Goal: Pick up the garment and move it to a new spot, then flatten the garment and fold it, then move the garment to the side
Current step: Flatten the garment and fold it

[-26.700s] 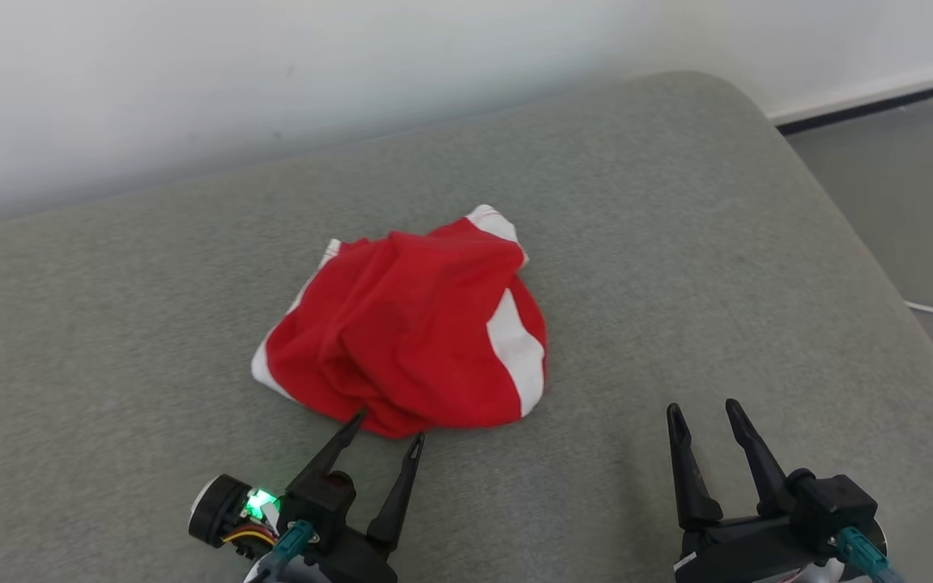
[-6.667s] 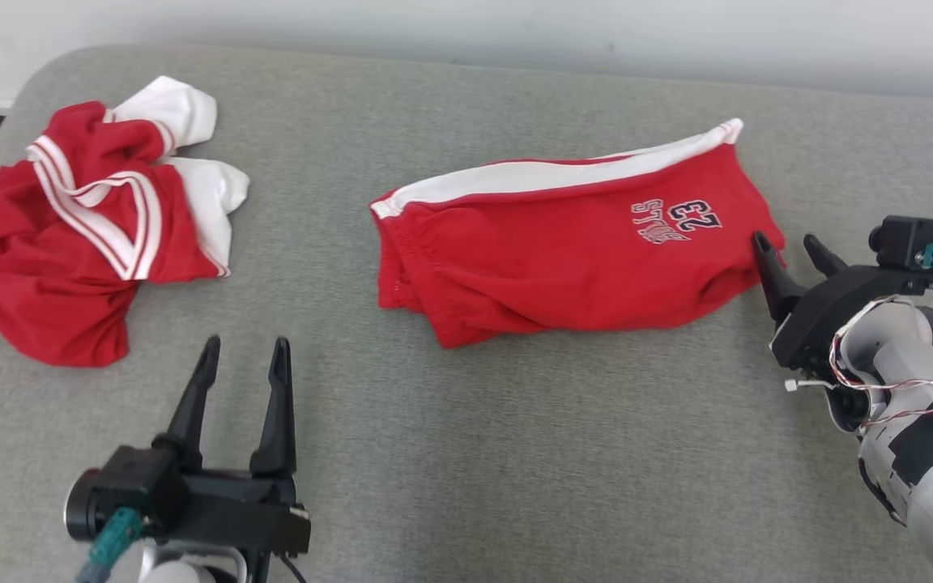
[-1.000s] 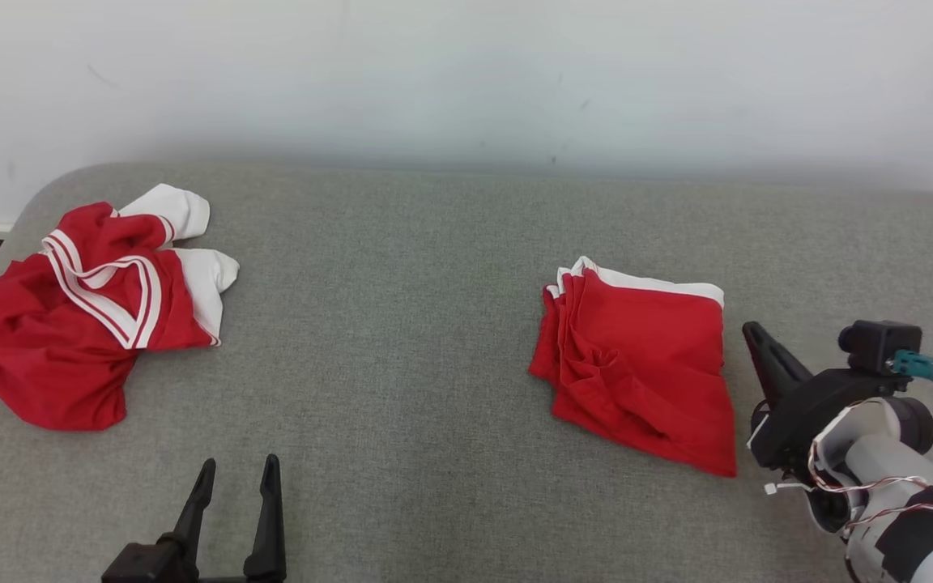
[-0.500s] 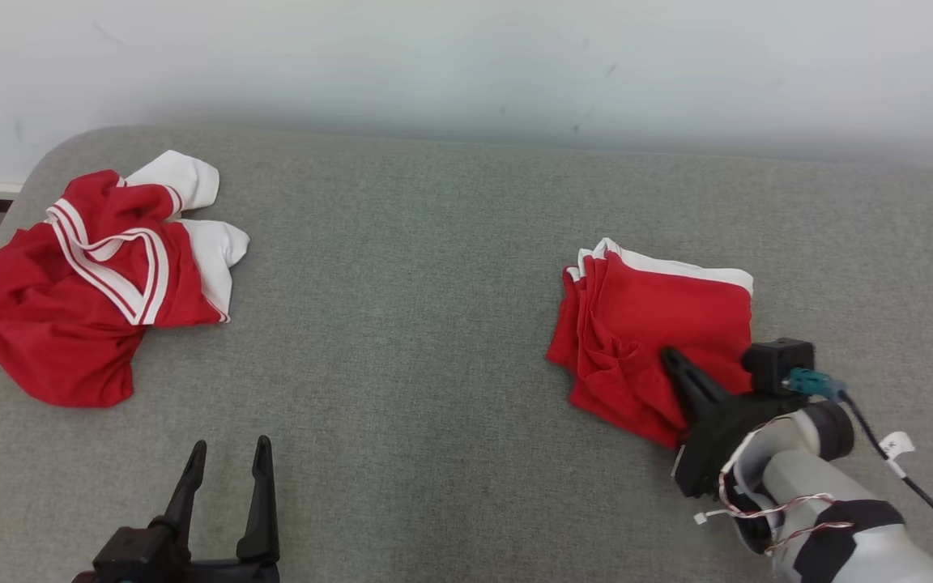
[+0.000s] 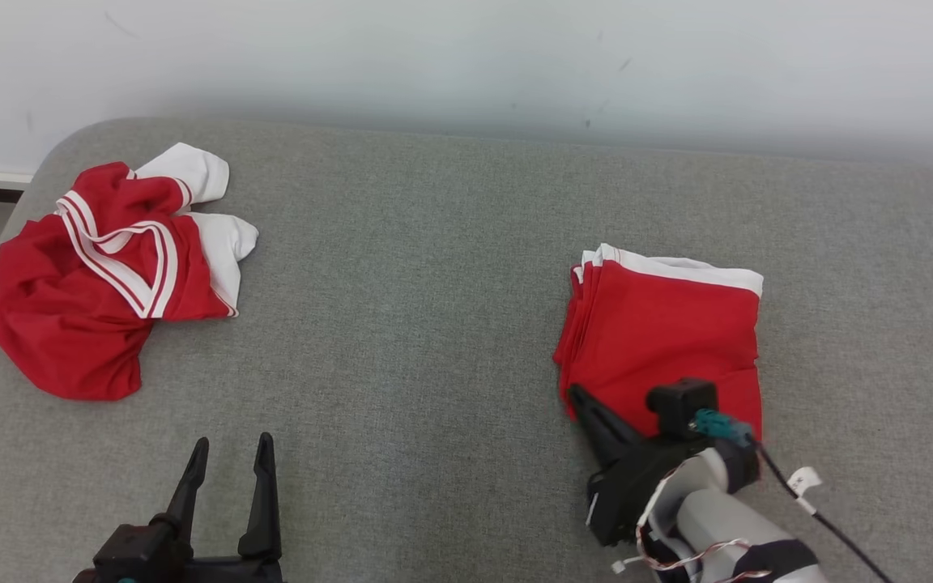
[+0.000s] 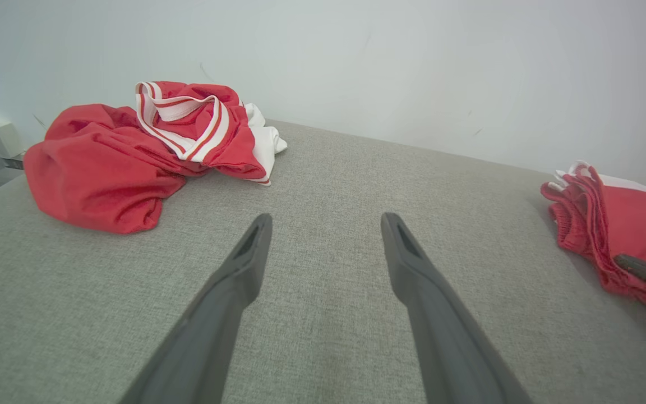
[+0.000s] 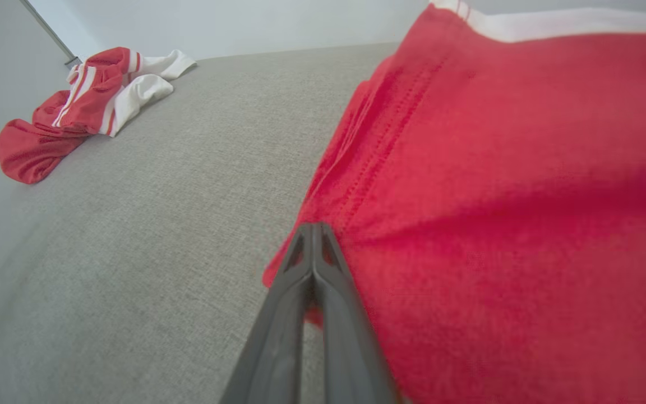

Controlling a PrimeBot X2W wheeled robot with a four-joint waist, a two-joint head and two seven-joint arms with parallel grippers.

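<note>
Right end effector [image 5: 578,397] has its two dark fingers pressed together, and their joined tip sits at the near left corner of the folded garment [image 5: 669,332]; in the right wrist view the shut end effector [image 7: 313,227] lies along that corner with red cloth [image 7: 497,168] under and beside it, and whether any fabric is pinched between the fingers I cannot tell. Behind the garment rises a pale wall [image 5: 466,57], well apart from it; the grey padded worktop [image 5: 402,324] carries the garment on its right part, the cloth lying flat in a neat stack, red on top with a white band along the far edge and layered red edges showing on its left side. Far to the garment's left, well apart from it, lies a crumpled red jersey [image 5: 70,324] with white sleeves and red-and-white striped trim; the left wrist view shows the jersey [image 6: 98,168] heaped up and the garment [image 6: 626,224] off to the side. Near and to the left of the garment, well clear of it, the left end effector [image 5: 233,444] hangs over bare worktop with its fingers spread apart [image 6: 326,221], touching no cloth; a black cable [image 5: 831,526] with a white tag trails by the garment's near right side.
</note>
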